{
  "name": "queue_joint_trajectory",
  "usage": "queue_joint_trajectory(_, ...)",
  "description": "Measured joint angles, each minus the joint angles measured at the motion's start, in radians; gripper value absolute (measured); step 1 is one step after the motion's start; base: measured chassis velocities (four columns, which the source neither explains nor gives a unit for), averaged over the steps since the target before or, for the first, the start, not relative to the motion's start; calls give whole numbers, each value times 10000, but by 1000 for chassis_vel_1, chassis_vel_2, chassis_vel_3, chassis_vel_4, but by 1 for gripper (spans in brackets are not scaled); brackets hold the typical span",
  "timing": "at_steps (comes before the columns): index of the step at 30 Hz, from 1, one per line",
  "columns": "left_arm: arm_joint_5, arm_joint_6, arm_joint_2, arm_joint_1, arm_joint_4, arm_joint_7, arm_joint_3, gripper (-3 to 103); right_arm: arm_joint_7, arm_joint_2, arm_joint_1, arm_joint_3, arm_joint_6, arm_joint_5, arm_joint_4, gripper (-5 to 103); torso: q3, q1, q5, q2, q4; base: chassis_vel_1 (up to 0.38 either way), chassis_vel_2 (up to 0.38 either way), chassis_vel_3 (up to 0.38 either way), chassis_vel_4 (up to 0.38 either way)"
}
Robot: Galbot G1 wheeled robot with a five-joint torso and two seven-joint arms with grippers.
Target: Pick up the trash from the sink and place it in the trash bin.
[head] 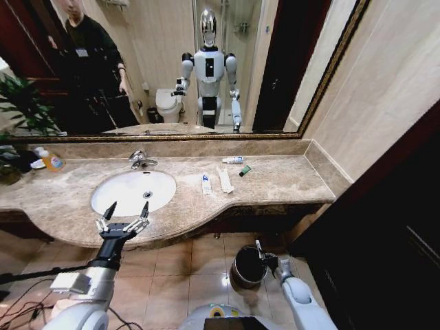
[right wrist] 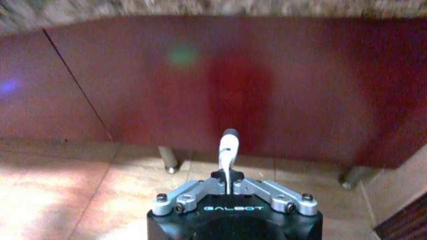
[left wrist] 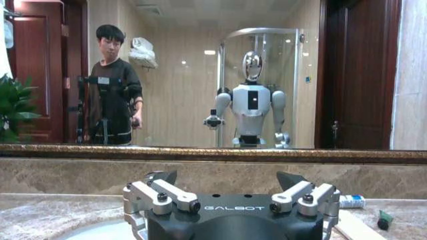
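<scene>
The white oval sink [head: 124, 199] is set in the beige marble counter and its basin looks bare. My left gripper [head: 126, 213] hangs open over the sink's front rim, nothing between its fingers; in the left wrist view the left gripper [left wrist: 227, 179] faces the mirror. The trash lies on the counter to the right of the sink: a white tube [head: 206, 183], a long flat wrapper [head: 225, 180], a small dark-green piece [head: 245, 170] and a blue-marked tube [head: 233, 159] [left wrist: 351, 201]. On the floor stands the dark round trash bin [head: 247, 265]. My right gripper [head: 259, 249] [right wrist: 229, 145] is shut just above its right rim.
A chrome faucet [head: 141, 160] stands behind the basin. A clear bottle of orange liquid [head: 52, 162] and a plant [head: 17, 117] sit at the counter's far left. Dark red cabinet fronts [right wrist: 220, 85] run under the counter, with tiled floor in front. A dark wooden panel [head: 392, 227] closes off the right.
</scene>
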Motion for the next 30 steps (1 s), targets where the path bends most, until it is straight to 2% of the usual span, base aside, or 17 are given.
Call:
queue_joint_trajectory(5, 0, 0, 0, 0, 0, 0, 0, 100, 41, 324, 293, 169, 254, -311, -892, 1, 0, 0, 2, 0, 0, 0, 0, 0, 0)
queue_joint_trajectory(12, 0, 0, 0, 0, 0, 0, 0, 100, -40, 449, 293, 228, 267, -441, -1086, 1, 0, -2, 2, 0, 0, 0, 0, 0, 0)
queue_joint_trajectory(14, 0, 0, 0, 0, 0, 0, 0, 100, -132, 446, 265, 237, 267, -491, -1072, 4, 0, -2, 0, 0, 0, 0, 0, 0, 0)
queue_joint_trajectory(15, 0, 0, 0, -1, 0, 0, 0, 100, -202, 437, 242, 238, 267, -514, -1050, 9, 0, -1, 2, 0, 0, 0, 0, 0, 0)
queue_joint_trajectory(16, 0, 0, 0, -1, 0, 0, 0, 100, -202, 437, 242, 238, 267, -514, -1050, 9, 0, -1, 2, 0, 0, 0, 0, 0, 0)
queue_joint_trajectory(19, 0, 0, 0, 0, 0, 0, 0, 100, -372, 395, 151, 246, 296, -550, -891, 25, 0, -1, 1, 0, -1, 0, 0, 0, 0)
queue_joint_trajectory(21, 0, 0, 0, 0, 0, 0, 0, 100, -376, 393, 133, 245, 291, -558, -852, 25, 0, -2, 1, 0, 0, 0, 0, 0, 0)
queue_joint_trajectory(24, 0, 0, 1, 0, 0, 0, 0, 100, -359, 397, 99, 245, 296, -584, -762, 41, 0, -1, 2, 0, 0, 0, 0, 0, 0)
queue_joint_trajectory(25, 0, 0, 1, 0, 0, 0, 0, 100, -359, 397, 99, 245, 296, -584, -762, 41, 0, -1, 2, 0, 0, 0, 0, 0, 0)
queue_joint_trajectory(28, 0, 0, 1, 0, 0, 0, 0, 100, -356, 371, 40, 239, 296, -588, -620, 58, 0, -2, 2, 0, -1, 0, 0, 0, 0)
queue_joint_trajectory(29, 0, 0, 1, 0, 0, 0, 0, 100, -356, 371, 40, 239, 296, -588, -620, 58, 0, -2, 2, 0, -1, 0, 0, 0, 0)
queue_joint_trajectory(30, 0, 0, 0, 0, 0, 0, 0, 100, -354, 351, 24, 238, 296, -588, -574, 63, 0, -2, 1, 0, 0, 0, 0, 0, 0)
